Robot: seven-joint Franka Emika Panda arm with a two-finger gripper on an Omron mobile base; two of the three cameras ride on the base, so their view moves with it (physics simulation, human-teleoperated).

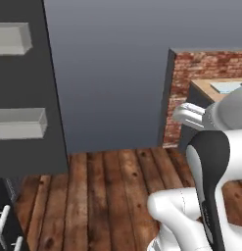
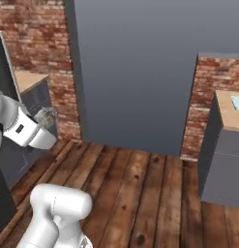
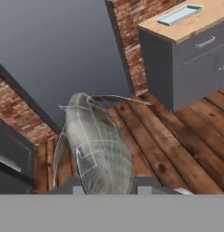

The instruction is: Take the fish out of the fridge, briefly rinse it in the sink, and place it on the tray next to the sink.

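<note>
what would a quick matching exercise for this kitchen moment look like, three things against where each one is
Things:
1. slim silvery-grey fish
2. flat pale blue-grey tray
3. dark wooden plank floor

Places:
a. on the light wooden counter of the grey cabinet
b. under the arm and the cabinet
c. held in the tool, up off the ground

Pairs: 1-c, 2-a, 3-b

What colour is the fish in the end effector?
Silvery grey with darker mottling and pale scale lines; the fish shows best in the hand view.
</note>
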